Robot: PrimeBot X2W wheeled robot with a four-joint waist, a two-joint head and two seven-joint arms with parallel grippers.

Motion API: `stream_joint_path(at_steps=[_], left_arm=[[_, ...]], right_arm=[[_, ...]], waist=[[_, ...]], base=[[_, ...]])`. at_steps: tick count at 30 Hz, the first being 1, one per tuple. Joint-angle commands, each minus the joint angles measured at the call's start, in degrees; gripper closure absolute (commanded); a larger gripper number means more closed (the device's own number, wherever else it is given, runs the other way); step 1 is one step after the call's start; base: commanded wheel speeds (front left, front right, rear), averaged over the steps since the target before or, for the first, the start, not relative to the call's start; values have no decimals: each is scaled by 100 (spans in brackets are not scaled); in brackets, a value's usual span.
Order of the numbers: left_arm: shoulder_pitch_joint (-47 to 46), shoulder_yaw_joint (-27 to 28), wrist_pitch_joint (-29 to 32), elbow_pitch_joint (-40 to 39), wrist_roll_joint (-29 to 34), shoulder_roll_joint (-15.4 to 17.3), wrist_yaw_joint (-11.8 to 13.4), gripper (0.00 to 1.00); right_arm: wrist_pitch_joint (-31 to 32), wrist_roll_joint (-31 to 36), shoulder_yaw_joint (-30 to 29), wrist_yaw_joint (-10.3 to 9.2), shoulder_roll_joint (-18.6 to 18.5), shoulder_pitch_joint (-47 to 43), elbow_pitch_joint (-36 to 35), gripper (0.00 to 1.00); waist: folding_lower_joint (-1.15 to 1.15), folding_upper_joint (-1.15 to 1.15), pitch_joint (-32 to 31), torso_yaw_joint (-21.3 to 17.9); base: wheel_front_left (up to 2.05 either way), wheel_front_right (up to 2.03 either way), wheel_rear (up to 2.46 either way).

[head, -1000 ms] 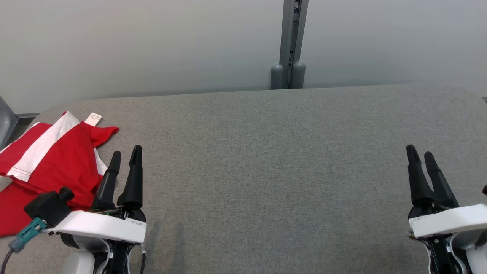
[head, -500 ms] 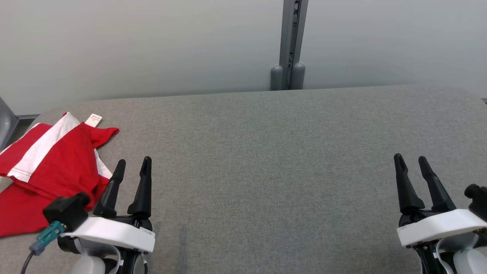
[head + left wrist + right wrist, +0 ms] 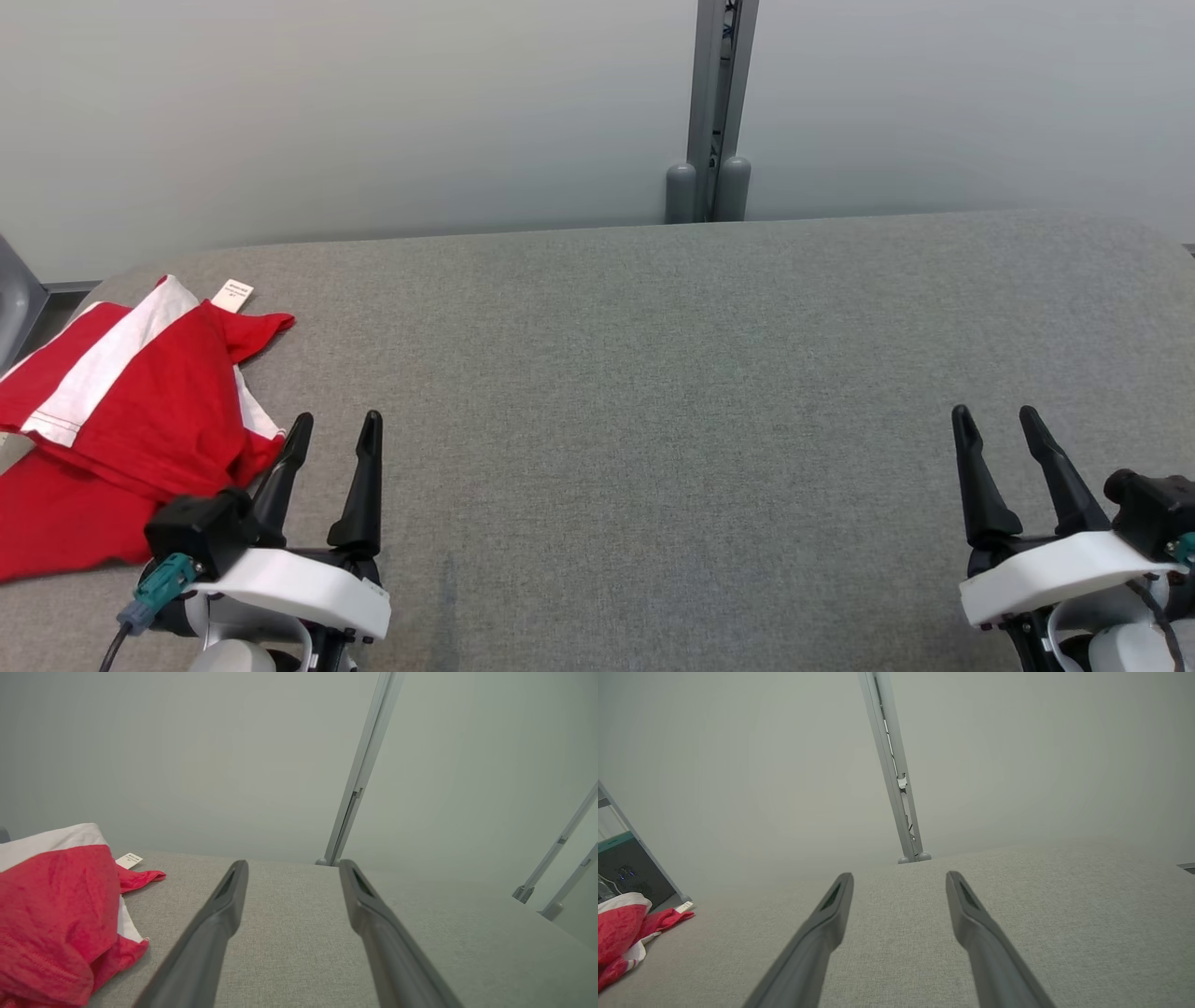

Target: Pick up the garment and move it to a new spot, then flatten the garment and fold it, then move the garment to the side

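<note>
The garment (image 3: 121,411) is red with white stripes and a small white tag. It lies bunched at the far left of the grey table (image 3: 653,373), running off the left edge of the head view. My left gripper (image 3: 336,434) stands open just right of the garment's near corner, with nothing between its fingers. In the left wrist view the garment (image 3: 51,910) sits left of the left gripper (image 3: 289,868). At the lower right, my right gripper (image 3: 992,420) is open and empty over bare table. The right wrist view shows the garment (image 3: 621,933) far off to the left of the right gripper (image 3: 899,877).
A pale wall runs behind the table, with a grey upright post (image 3: 714,103) at the table's back edge. A dark shelf unit (image 3: 626,868) stands beyond the table's left end. The table's corners are rounded.
Both grippers have come down, lower in the head view, still open. The left one has slid slightly right, off the garment's edge. The garment has not moved.
</note>
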State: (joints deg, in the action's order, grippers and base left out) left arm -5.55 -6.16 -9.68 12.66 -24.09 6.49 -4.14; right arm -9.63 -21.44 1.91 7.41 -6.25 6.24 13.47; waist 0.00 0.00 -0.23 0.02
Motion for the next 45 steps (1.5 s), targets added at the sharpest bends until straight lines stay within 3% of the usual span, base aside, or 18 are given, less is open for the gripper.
stream_joint_path(at_steps=[1, 15, 45], left_arm=[[-93, -1, -54, -15, 128, 47, 25, 0], [-152, 8, -228, 336, 609, -16, 14, 0], [-231, 57, -550, 839, 1345, -151, -64, 0]], right_arm=[[-62, 141, -28, 10, -24, 32, -1, 0], [-241, 862, -31, 10, 37, 48, 231, 0], [-561, 1332, 8, 13, 138, 82, 527, 0]], waist=[[0, 0, -1, -4], [0, 0, 3, -12], [0, 0, -22, 27]], base=[[0, 0, 0], [0, 0, 0], [0, 0, 0]])
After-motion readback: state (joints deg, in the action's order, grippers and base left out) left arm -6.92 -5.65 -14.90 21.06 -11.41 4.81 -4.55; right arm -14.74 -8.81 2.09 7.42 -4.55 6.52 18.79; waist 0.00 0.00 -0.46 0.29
